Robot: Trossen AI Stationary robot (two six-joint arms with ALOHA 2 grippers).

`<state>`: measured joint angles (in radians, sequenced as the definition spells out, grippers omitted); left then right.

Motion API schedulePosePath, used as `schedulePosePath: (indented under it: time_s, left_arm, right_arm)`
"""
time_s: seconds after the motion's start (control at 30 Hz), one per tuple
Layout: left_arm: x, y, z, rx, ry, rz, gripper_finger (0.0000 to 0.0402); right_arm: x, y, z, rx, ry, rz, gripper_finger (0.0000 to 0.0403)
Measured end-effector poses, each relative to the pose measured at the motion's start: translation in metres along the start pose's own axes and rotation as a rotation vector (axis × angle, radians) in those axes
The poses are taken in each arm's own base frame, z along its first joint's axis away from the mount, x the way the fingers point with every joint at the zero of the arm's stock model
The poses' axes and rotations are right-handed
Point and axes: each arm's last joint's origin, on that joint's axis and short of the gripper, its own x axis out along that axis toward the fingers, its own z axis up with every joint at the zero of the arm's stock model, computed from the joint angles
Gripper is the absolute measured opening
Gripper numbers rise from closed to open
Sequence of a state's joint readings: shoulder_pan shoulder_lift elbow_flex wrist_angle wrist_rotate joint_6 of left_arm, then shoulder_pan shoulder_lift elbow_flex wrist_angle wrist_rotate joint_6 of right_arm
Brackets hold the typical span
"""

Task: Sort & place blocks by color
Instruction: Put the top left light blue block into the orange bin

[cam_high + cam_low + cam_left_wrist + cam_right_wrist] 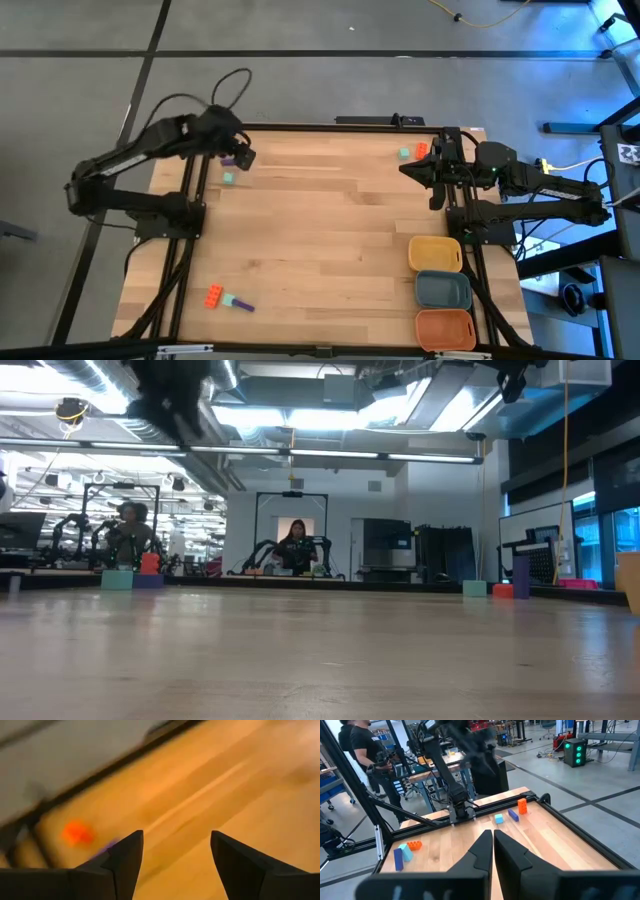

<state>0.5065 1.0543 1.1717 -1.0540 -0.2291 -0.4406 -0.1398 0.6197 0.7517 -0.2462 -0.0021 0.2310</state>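
The left gripper's fingers stand wide and empty over the table's far left corner, above a purple block and beside a teal block. The right gripper waits pinched together near the far right corner, by teal and orange blocks. An orange block and a purple bar lie near the near left corner.

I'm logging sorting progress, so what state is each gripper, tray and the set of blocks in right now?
Left gripper: fingers open, nothing between them.
Right gripper: fingers shut, empty.
Yellow tray: empty.
Blue-grey tray: empty.
Orange tray: empty.
Blocks: all loose on the table, none in a tray.
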Motion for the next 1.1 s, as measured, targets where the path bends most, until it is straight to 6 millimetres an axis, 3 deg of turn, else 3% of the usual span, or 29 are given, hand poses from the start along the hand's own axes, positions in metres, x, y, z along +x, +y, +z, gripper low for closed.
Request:
schedulePosePath:
  time_s: [0.2,0.47,0.63,0.83,1.1]
  left_arm:
    - [0.041,0.014,-0.019,-0.177,0.203,0.164,0.0225]
    - [0.084,0.029,-0.072,-0.331,0.298,0.306,0.0225]
    - [0.106,0.034,-0.096,-0.397,0.291,0.282,0.0225]
    - [0.122,0.045,-0.110,-0.407,0.310,0.292,0.0225]
    - [0.134,0.056,-0.111,-0.427,0.239,0.296,0.0224]
  right_arm:
    - [0.000,0.000,0.000,0.000,0.001,0.000,0.0020]
    - [0.000,0.000,0.000,0.000,0.002,-0.001,0.0020]
    - [0.000,0.000,0.000,0.000,0.003,-0.001,0.0020]
    - [0.000,0.000,0.000,0.001,0.002,-0.001,0.0020]
    - [0.000,0.000,0.000,0.001,0.002,-0.001,0.0020]
